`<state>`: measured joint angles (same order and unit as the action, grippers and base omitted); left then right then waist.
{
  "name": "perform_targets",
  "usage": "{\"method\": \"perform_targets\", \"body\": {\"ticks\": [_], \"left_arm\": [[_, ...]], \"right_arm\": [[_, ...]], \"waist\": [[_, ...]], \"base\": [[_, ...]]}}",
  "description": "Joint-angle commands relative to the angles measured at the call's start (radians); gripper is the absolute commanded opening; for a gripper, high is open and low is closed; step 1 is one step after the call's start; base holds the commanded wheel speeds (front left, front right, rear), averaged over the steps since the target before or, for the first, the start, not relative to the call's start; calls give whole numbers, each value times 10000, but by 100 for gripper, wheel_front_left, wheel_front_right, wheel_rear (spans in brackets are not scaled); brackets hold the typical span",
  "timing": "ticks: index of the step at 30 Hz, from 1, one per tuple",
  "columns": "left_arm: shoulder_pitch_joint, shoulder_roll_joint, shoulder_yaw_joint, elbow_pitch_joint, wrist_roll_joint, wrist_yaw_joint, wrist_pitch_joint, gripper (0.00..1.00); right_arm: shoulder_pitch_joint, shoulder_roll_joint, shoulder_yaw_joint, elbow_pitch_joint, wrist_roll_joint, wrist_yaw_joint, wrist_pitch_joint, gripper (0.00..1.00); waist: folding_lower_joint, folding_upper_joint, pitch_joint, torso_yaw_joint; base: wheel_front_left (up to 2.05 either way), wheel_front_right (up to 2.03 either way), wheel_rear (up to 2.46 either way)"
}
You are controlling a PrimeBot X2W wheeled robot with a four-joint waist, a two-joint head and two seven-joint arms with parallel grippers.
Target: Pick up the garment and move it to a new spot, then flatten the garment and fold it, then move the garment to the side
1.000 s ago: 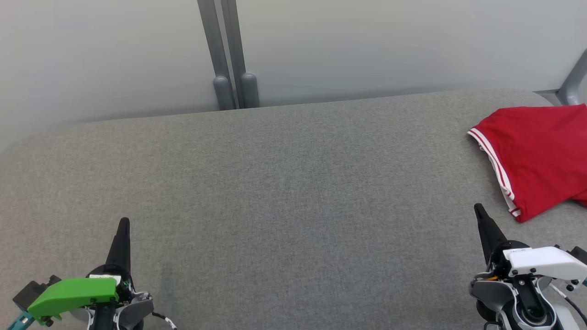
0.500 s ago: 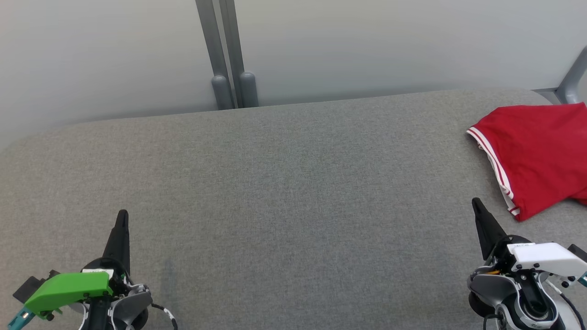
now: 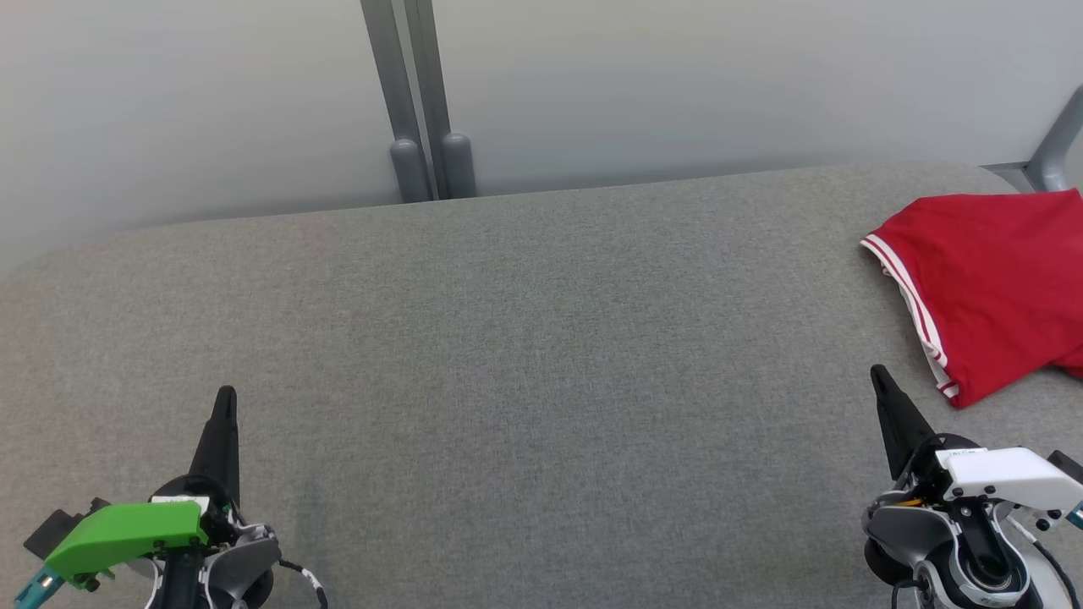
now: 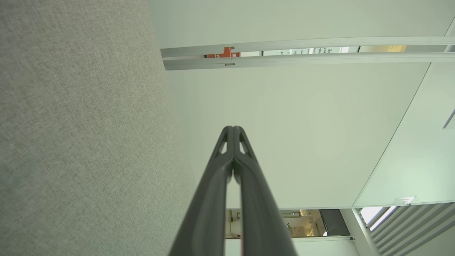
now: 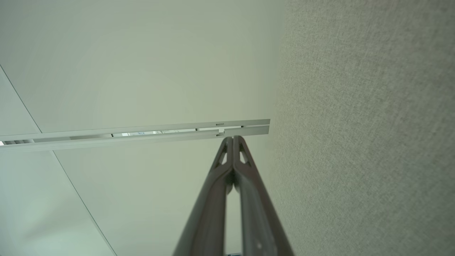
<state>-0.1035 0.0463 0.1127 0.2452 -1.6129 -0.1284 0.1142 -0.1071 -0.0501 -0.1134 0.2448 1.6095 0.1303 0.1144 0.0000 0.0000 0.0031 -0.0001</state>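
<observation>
Fingers pressed together, tips touching, nothing held: so stand both my left fingers [image 3: 223, 440] and right fingers [image 3: 897, 427], above the near edge of the grey counter [image 3: 541, 338]. The red garment [image 3: 990, 288] lies at the counter's far right end.

Grey table [image 3: 525, 338] w/ red garment [image 3: 990, 279]

— Pointing where?
— Past the grey fabric surface [image 4: 71, 142] on the left, toward a pale wall panel [image 4: 302, 124].
— Clamped?
— Yes: left gripper [image 4: 233, 129], tips touching. Beyond, paired grey rails [image 4: 320, 58] crossing the top, possibly a red sign [image 4: 224, 54] between.
</observation>
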Motion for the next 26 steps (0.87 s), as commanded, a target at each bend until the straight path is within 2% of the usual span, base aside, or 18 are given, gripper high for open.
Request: {"method": "perform_targets", "body": {"ticks": [1, 26], "left_arm": [[-129, 73, 34, 12, -4, -56, 31, 0], [-129, 73, 32, 10, -5, -53, 30, 0]], "right_arm": [[-53, 2, -18, 11, 61, 7, 33, 0], [-53, 2, -16, 10, 63, 7, 31, 0]], "waist": [[0, 0, 0, 1], [0, 0, 0, 1]], "base": [[0, 0, 0], [0, 0, 0]]}}
